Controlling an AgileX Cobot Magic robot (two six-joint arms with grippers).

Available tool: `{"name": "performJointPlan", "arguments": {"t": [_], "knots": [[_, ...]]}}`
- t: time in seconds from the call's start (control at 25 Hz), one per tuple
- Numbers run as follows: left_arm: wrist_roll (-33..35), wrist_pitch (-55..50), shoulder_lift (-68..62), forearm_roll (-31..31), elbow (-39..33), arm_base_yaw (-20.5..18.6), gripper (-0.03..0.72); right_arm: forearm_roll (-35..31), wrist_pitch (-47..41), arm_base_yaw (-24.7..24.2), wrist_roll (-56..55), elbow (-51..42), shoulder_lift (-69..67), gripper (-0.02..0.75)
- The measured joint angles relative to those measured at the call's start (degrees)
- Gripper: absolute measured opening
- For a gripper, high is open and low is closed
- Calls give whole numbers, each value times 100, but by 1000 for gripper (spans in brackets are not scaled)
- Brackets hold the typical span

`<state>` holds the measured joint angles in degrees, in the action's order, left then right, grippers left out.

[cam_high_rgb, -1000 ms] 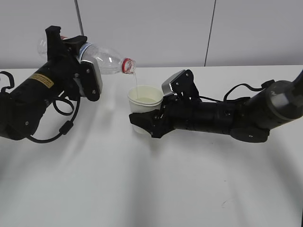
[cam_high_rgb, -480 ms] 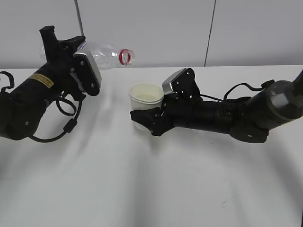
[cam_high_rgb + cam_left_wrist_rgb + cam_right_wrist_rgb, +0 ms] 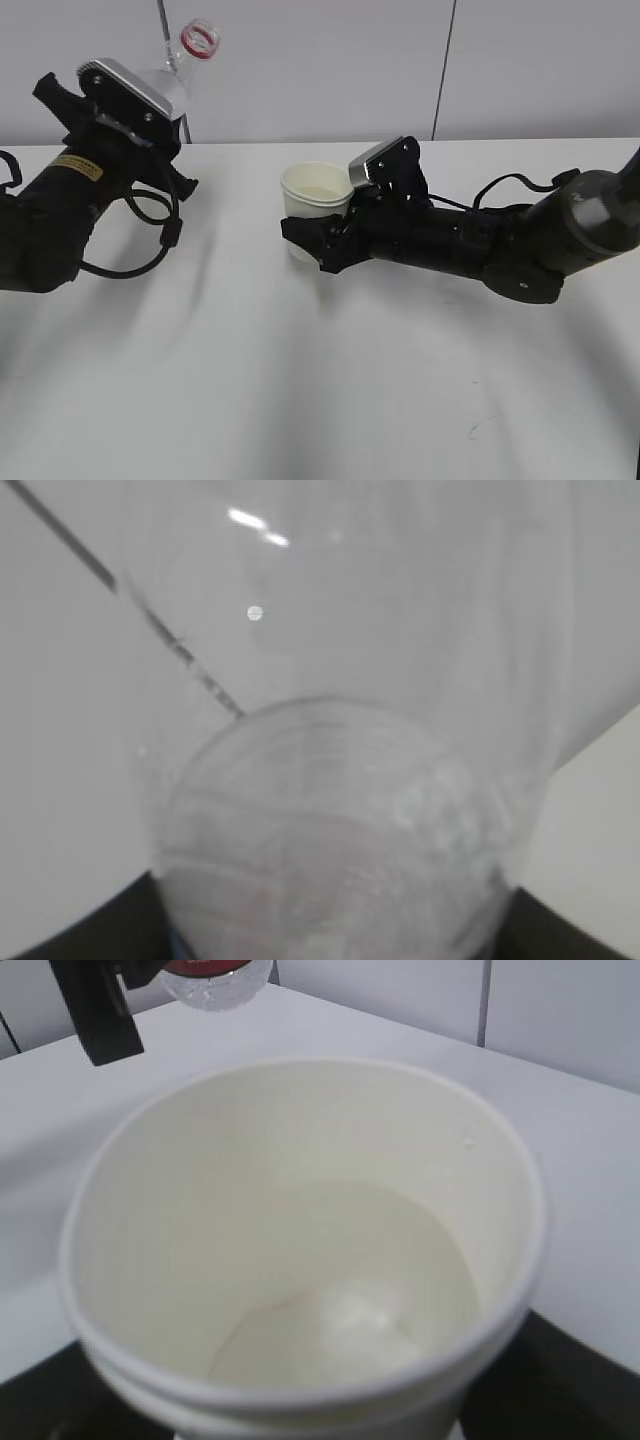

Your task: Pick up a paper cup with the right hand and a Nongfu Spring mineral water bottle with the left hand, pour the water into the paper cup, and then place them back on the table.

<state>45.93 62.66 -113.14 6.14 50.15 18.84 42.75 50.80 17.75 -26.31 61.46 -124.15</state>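
Tipped back upright since a second ago, your bottle (image 3: pixel 180 62) sits clamped in the left jaws and the watered cup (image 3: pixel 316 195) in the right; both await setting on the bench (image 3: pixel 320 380).

Robot lab bench, bare white table (image 3: pixel 330 400), plain grey panelled wall (image 3: pixel 540 60), two black arms

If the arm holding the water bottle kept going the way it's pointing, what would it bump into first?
The left hand points up and to the right, holding the bottle tilted mouth-up. Nothing on the table lies that way; probably the grey wall behind comes first, though depth is hard to judge.
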Motion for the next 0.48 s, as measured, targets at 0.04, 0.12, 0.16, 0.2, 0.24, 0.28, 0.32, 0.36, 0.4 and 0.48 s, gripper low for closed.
{"name": "performJointPlan", "arguments": {"t": [0.04, 0.12, 0.16, 0.2, 0.24, 0.28, 0.32, 0.36, 0.4, 0.48], "knots": [[-327, -12, 0, 81, 0, 0, 358, -49, 0, 0, 10, 0, 0, 530], [-917, -89, 0, 207, 0, 0, 358, -158, -10, 0, 64, 0, 0, 530], [-1223, -174, 0, 250, 0, 0, 358, -228, -10, 0, 90, 0, 0, 530], [-1511, -276, 0, 275, 0, 0, 358, -292, -10, 0, 115, 0, 0, 530], [-1740, -401, 0, 289, 0, 0, 358, -353, -10, 0, 126, 0, 0, 530], [-2002, -505, 0, 296, 0, 0, 358, -419, -10, 0, 129, 0, 0, 530], [-2280, -616, 0, 301, 0, 0, 358, -473, -18, 0, 140, 0, 0, 530], [-2540, -704, 0, 301, 0, 0, 358, -527, -18, 0, 155, 0, 0, 530], [-2882, -774, 0, 301, 0, 0, 358, -588, -18, 0, 170, 0, 0, 530], [-3551, -861, 0, 301, 0, 0, 358, -701, -22, 0, 244, 0, 0, 530]]}}
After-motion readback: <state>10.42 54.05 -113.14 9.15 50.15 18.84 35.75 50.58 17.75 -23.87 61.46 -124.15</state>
